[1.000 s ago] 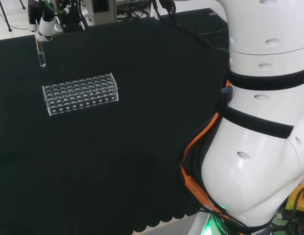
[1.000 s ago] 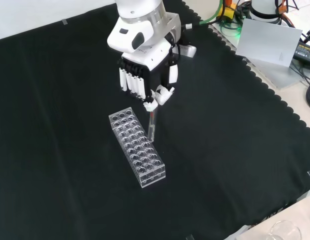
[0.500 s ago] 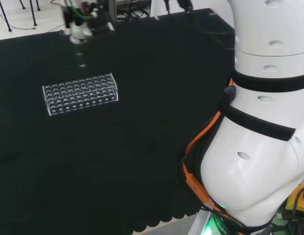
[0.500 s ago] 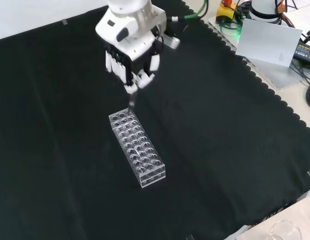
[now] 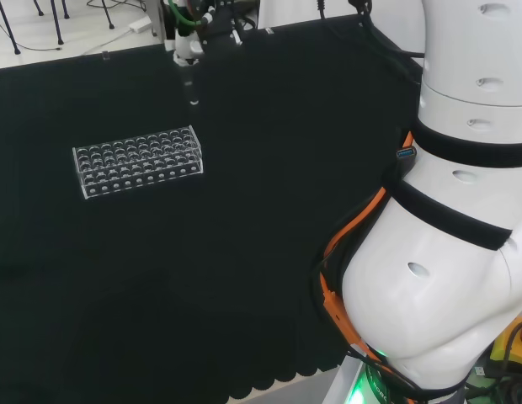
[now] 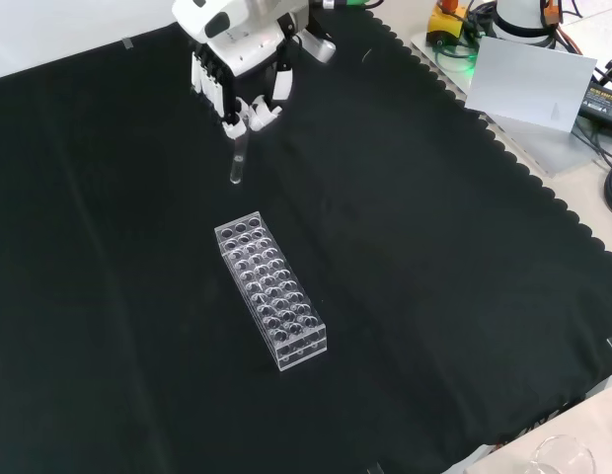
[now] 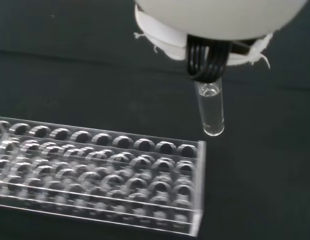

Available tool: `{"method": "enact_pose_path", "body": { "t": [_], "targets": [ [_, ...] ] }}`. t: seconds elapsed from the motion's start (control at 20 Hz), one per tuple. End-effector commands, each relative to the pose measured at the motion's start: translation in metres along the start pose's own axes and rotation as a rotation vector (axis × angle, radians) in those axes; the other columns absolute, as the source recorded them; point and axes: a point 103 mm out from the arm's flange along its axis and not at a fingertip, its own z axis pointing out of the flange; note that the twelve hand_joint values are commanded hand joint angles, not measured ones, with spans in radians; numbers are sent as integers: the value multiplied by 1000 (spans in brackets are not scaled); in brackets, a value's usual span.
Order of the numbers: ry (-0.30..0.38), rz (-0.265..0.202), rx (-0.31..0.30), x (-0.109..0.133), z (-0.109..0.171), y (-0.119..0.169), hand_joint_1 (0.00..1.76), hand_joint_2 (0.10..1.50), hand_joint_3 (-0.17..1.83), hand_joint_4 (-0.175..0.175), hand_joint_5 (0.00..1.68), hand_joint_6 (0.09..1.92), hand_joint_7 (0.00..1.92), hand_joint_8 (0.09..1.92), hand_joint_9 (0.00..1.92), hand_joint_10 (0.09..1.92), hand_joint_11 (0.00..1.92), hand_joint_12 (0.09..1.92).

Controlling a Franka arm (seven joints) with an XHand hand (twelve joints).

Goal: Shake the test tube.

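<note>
— Where is the test tube held?

— It is pinched at its top by the curled fingers of the hand and hangs upright, clear of the black cloth of the desk, toward the far edge in the front view.

— And the rack?

— The clear tube rack is set mid-desk, apart from the tube. Its wells appear unfilled, though clear glass is hard to judge.
</note>
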Motion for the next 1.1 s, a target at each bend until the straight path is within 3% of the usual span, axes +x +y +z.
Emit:
{"method": "enact_pose_path", "body": {
  "t": [0.05, 0.3, 0.45, 0.6, 0.75, 0.8, 0.85, 1.1],
  "targets": [
    [126, -128, -2, 70, -4, 12, 1444, 564, 730, -175, 1387, 218, 1440, 702, 1331, 579, 1105, 1230],
    [188, -246, 3, 127, -8, 11, 1444, 565, 730, -175, 1388, 216, 1440, 702, 1332, 578, 1105, 1230],
    [214, -288, 7, 146, -10, 9, 1444, 565, 729, -175, 1388, 215, 1440, 702, 1332, 577, 1105, 1230],
    [197, -304, 6, 154, -8, 7, 1444, 565, 729, -175, 1389, 214, 1440, 702, 1332, 577, 1105, 1229],
    [152, -284, 18, 148, -3, 8, 1444, 565, 729, -175, 1389, 213, 1440, 702, 1332, 577, 1105, 1229],
    [84, -221, 40, 144, -1, 10, 1444, 565, 729, -175, 1389, 212, 1440, 702, 1332, 577, 1106, 1229],
    [57, -202, 49, 137, 3, 11, 1444, 565, 729, -175, 1389, 212, 1440, 702, 1332, 577, 1106, 1229],
    [7, -101, 61, 72, 20, 18, 1444, 565, 729, -175, 1390, 211, 1440, 702, 1332, 576, 1106, 1229]
  ]
}}
